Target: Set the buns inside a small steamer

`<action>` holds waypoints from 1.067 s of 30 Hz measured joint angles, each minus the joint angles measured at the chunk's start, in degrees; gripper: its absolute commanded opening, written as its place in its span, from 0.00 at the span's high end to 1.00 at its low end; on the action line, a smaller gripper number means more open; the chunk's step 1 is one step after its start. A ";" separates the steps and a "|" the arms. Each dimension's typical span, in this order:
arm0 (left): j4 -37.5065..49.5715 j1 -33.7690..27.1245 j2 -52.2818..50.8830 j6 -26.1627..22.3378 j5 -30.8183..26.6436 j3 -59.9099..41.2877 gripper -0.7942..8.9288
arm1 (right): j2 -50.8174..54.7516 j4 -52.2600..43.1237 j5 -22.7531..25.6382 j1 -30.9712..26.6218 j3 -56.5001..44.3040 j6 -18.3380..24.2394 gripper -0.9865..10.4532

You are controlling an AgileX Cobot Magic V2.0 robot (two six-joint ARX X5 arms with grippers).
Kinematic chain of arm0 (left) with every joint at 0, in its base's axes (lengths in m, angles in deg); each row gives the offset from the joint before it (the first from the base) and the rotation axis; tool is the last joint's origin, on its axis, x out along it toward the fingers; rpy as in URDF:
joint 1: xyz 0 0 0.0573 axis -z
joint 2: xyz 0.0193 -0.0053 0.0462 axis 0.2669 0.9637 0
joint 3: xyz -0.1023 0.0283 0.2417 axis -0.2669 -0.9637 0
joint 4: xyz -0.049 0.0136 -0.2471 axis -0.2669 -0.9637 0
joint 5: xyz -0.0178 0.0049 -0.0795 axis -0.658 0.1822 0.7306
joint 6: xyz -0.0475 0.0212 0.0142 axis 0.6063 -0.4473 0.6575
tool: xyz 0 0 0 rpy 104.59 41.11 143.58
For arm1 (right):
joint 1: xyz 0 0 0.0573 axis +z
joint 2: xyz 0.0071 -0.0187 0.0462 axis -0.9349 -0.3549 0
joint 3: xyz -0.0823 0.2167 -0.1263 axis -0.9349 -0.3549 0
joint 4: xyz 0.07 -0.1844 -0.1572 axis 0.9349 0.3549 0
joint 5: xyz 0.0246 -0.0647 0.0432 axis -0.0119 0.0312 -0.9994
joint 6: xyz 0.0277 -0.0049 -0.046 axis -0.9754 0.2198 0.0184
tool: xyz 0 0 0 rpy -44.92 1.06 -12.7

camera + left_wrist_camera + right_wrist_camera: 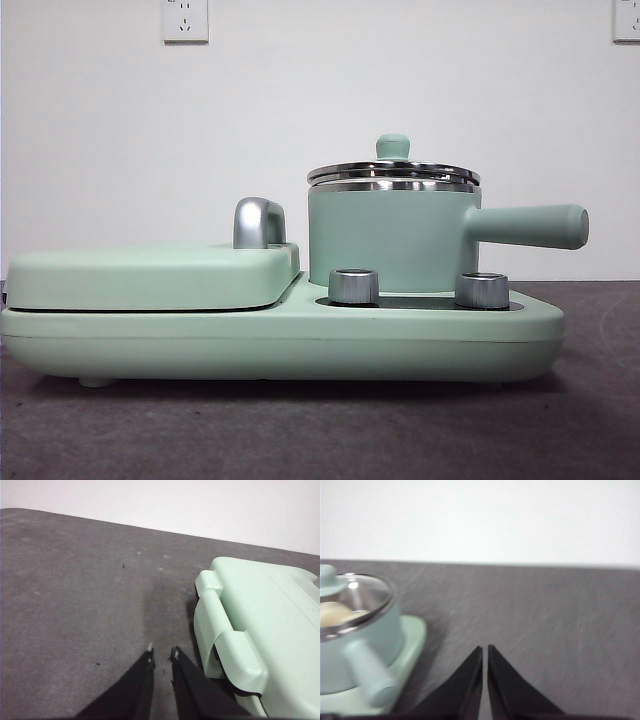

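The small steamer stands on the right half of the mint-green cooker base, lid on, its side handle pointing right. In the right wrist view, cream bun shapes show through the glass lid inside the steamer; I cannot tell how many. My right gripper hovers over bare table beside the steamer, jaws together and empty. Off the griddle end of the base, my left gripper hangs with only a thin gap between its jaws, holding nothing. Neither gripper shows in the front view.
A flat mint-green griddle lid with a chrome handle covers the base's left half; its end lies close to my left gripper. Two steel knobs sit in front of the steamer. Grey tabletop surrounds the cooker.
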 measured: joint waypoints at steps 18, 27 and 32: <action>0.00 0.00 0.00 0.00 0.00 0.00 0.86 | 9.09 -3.91 4.11 -0.66 -17.33 1.42 0.90; -0.02 0.00 0.00 0.00 0.00 0.00 0.86 | 9.31 -4.24 4.11 -0.66 -17.38 0.83 0.90; -0.02 0.00 0.00 0.00 -0.02 0.00 0.86 | 9.31 -4.26 4.11 -0.66 -17.38 0.81 0.90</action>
